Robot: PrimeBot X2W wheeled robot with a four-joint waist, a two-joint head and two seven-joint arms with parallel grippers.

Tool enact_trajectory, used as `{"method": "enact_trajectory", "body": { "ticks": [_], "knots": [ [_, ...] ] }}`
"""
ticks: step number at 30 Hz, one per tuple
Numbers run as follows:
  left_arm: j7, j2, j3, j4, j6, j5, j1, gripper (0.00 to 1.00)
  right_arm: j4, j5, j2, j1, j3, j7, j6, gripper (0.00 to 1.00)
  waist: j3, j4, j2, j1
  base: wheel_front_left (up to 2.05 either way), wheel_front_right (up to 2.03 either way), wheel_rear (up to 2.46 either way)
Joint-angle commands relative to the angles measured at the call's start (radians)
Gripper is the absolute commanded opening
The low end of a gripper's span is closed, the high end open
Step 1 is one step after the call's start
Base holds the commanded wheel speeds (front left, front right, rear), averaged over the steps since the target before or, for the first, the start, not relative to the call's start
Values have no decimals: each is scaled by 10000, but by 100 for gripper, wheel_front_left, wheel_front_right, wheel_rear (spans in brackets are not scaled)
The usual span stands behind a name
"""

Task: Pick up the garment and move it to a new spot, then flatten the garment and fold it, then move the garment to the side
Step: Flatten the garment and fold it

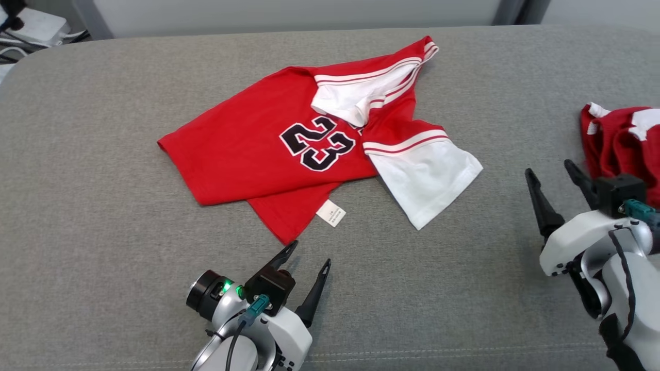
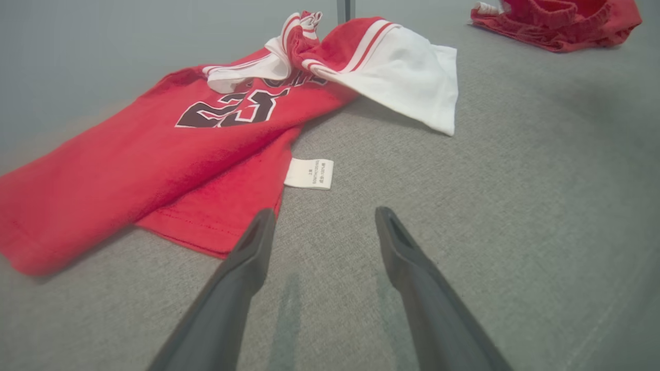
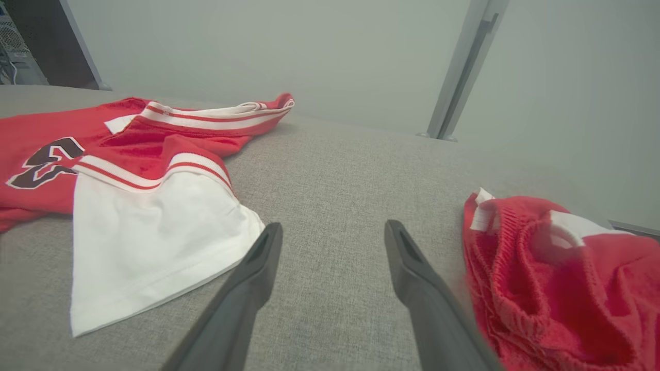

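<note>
The garment (image 1: pixel 247 154) is a red jersey with a black "23" and white sleeves, lying rumpled on the grey cushion, one white sleeve (image 1: pixel 430 178) spread to the right and a white care label (image 1: pixel 330 213) at its near hem. My left gripper (image 1: pixel 311 255) is open just short of the near hem corner, nothing between its fingers; in the left wrist view the garment (image 2: pixel 129 159) and its label (image 2: pixel 309 173) lie just beyond that open gripper (image 2: pixel 322 219). My right gripper (image 1: pixel 549 170) is open at the right, apart from the white sleeve (image 3: pixel 149 242), with the open gripper (image 3: pixel 332 234) over bare cushion.
A second red garment (image 1: pixel 621 141) lies bunched at the right edge, close beside my right gripper; it also shows as the red bundle (image 3: pixel 557 278). The grey cushion (image 1: pixel 103 257) has bare room at the left and front. Cables and a pale device (image 1: pixel 31 28) sit beyond the far left corner.
</note>
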Motion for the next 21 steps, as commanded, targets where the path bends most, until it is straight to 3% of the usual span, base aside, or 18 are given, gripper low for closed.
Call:
{"method": "enact_trajectory", "body": {
  "ticks": [1,7,21],
  "knots": [
    [-101,140,429,-14,139,145,-435,100,-501,215,15,330,188,-21,-2,100,40,-314,-1,0,0,0,0],
    [-101,303,856,503,520,363,-646,100,-1658,408,49,1084,291,265,-2,100,172,-668,-1,0,0,0,0],
    [-101,394,1209,1371,514,558,-1075,100,-3039,-7,277,1682,-89,808,-2,100,454,-858,-1,0,0,0,0]
  ]
}}
